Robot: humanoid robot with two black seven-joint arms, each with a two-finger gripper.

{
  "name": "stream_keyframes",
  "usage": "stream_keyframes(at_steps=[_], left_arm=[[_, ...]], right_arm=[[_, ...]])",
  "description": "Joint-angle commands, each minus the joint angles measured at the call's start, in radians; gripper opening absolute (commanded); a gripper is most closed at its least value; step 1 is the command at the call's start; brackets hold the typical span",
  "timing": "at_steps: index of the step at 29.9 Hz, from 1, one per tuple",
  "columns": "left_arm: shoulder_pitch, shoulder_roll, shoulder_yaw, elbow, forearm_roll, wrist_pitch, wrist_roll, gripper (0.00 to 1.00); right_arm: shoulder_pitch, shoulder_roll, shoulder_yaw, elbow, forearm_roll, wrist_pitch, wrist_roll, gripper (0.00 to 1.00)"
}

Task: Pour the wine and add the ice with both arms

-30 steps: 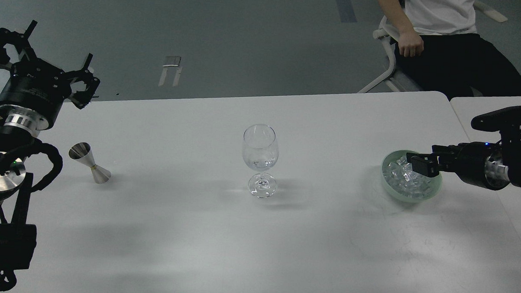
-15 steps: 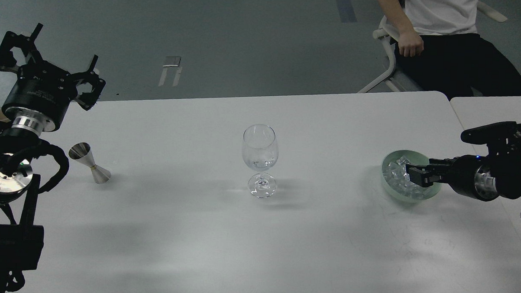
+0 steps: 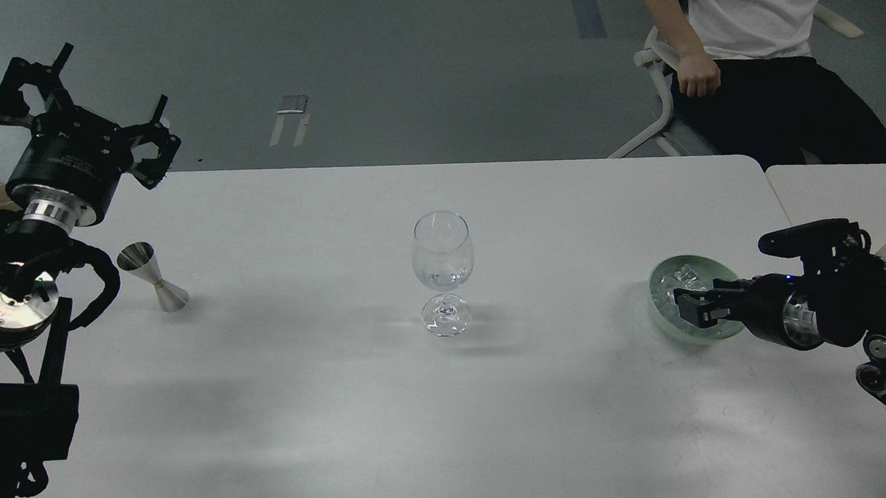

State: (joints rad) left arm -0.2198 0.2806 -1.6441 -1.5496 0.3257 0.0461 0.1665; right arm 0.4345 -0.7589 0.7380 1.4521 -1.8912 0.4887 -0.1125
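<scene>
- Our right gripper reaches in low over the pale green bowl of ice; the view is too dark and end-on to tell whether its fingers are apart or pinched on a cube.
- Our left gripper is raised at the table's far left edge, its fingers spread wide and holding nothing.
- The wine glass stands upright mid-table on the white table, with a little clear wine low in its bowl.
- A steel jigger rests near our left arm (tilted, it seems).
</scene>
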Motion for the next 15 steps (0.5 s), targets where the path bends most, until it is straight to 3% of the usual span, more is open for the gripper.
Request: stream_keyframes(at_steps=[1,9,15], left_arm=[[0.005,-0.004,0.001,-0.004,-0.004,0.008,0.004,0.97],[0.007,-0.009,0.001,-0.004,-0.007,0.009,0.005,0.97],[0.008,-0.014,0.003,-0.004,-0.007,0.009,0.005,0.97]], right_arm=[[0.003,0.000,-0.014,0.001,-0.009,0.000,-0.003,0.62],[0.004,0.000,-0.014,-0.002,-0.011,0.000,-0.016,0.59],[0.003,0.001,-0.014,-0.002,-0.011,0.000,-0.019,0.52]])
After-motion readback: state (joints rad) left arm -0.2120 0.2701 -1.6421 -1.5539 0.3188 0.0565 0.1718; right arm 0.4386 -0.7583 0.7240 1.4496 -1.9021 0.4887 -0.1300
